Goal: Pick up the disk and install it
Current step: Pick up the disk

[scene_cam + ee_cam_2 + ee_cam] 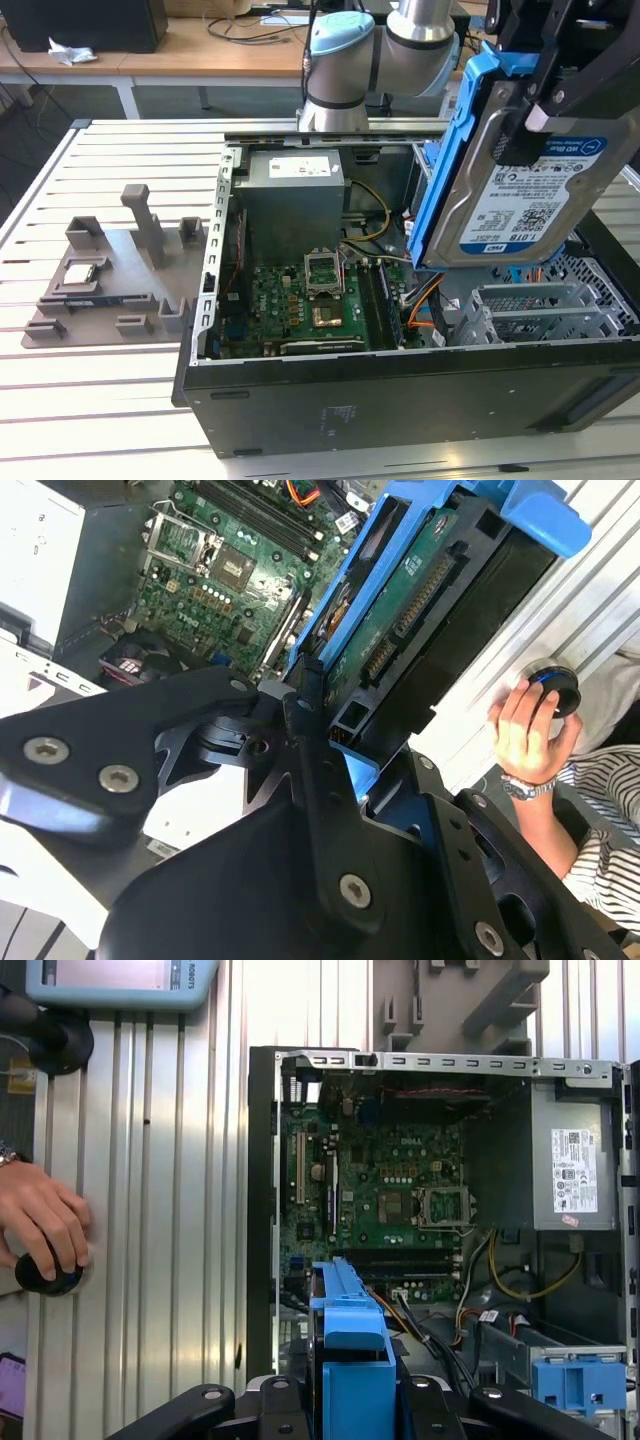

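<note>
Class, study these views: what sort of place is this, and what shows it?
Probably a robotics lab: a robot arm holds the disk above an open computer case on a slotted metal table, with a person's hand on a knob.

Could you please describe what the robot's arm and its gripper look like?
The arm is built of round silver-grey metal tubes and joints, with light blue caps on the joints. The gripper is matte black, made of flat, angular linkage plates joined by silver screws, as the second wrist view shows. I can see no markings on either.
</note>
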Tool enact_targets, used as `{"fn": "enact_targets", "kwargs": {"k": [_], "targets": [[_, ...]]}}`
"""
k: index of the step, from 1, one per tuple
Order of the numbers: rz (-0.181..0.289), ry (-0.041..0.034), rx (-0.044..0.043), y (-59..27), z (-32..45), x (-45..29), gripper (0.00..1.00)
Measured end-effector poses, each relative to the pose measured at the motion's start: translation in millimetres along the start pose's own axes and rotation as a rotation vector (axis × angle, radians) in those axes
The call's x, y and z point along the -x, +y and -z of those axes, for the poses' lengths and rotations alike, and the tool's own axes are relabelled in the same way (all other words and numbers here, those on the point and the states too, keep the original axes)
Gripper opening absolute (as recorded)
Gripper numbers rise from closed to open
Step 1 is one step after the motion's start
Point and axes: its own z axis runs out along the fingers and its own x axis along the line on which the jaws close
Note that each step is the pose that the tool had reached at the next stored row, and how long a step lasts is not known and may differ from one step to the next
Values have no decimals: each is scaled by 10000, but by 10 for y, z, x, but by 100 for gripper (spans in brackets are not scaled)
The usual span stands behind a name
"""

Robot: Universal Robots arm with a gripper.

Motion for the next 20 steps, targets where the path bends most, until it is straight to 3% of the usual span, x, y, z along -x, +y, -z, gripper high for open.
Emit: {"fn": "enact_targets", "kwargs": {"k": [16, 20], "targets": [[-1, 0, 2, -165, -57, -4, 37], [-1, 0, 27, -312, -107, -4, 37]]}}
